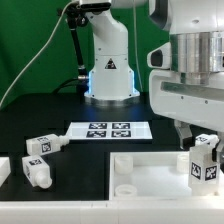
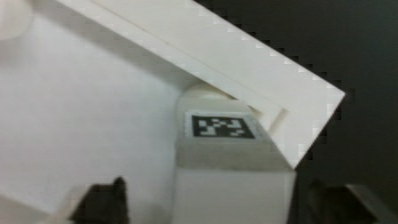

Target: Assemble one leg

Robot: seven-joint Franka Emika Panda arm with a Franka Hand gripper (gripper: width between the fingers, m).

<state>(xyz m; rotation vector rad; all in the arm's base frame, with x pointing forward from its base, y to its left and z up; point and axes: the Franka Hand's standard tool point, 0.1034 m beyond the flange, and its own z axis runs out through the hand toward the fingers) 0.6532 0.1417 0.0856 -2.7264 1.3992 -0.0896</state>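
A white leg [image 1: 206,163] with black-and-white tags stands upright at the white tabletop's [image 1: 150,178] corner on the exterior view's right. My gripper [image 1: 200,136] is right above it. In the wrist view the leg [image 2: 231,150] runs from between my fingers to the tabletop's corner [image 2: 107,110], its tag facing the camera. My gripper [image 2: 224,206] straddles the leg; one dark finger [image 2: 107,202] stands apart from the leg with white surface showing between them, and the other finger [image 2: 349,203] is close beside it. The jaws look open around the leg.
Two more loose legs [image 1: 40,147] [image 1: 38,171] lie on the black table at the exterior view's left, and part of another white piece [image 1: 3,170] shows at the left edge. The marker board [image 1: 106,130] lies behind the tabletop. The robot base [image 1: 108,60] stands at the back.
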